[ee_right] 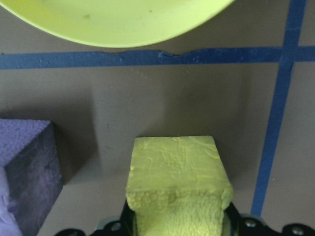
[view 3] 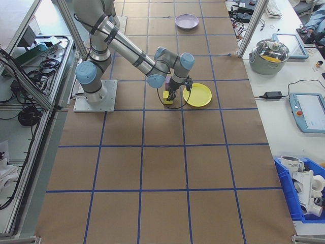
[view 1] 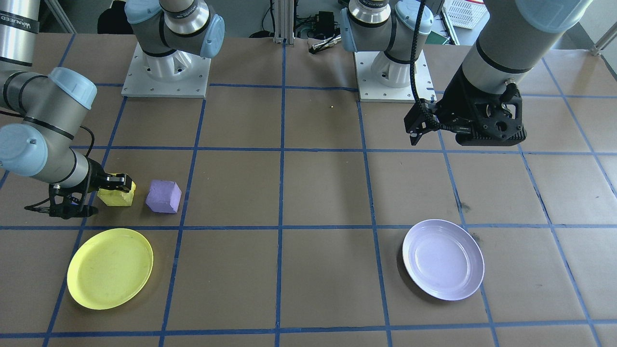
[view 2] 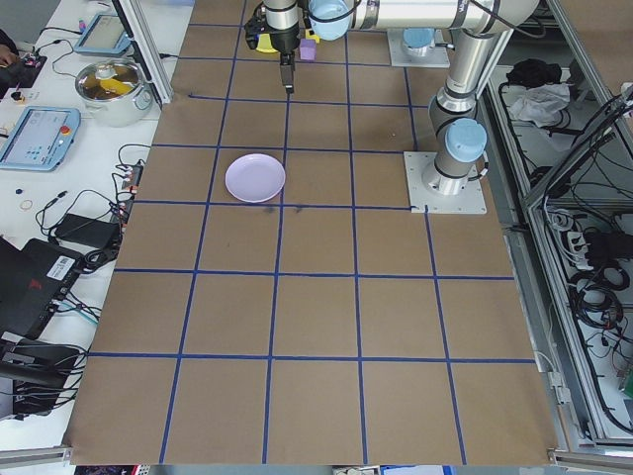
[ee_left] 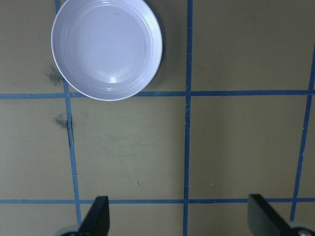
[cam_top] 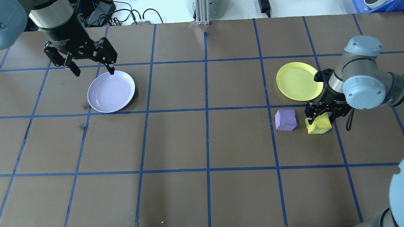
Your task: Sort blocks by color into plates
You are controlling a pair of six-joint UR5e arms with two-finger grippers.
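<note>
The yellow block sits on the table between the fingers of my right gripper, which is shut on it; in the right wrist view the jaws press on both sides of the yellow block. The purple block rests just beside it, untouched. Just beyond them lies the yellow plate, with nothing on it. My left gripper hangs open and holds nothing above the near edge of the lavender plate, which also holds nothing.
Blue tape lines divide the brown table into squares. The two arm bases stand at the robot's side. A pot and tablets sit on a side bench off the table.
</note>
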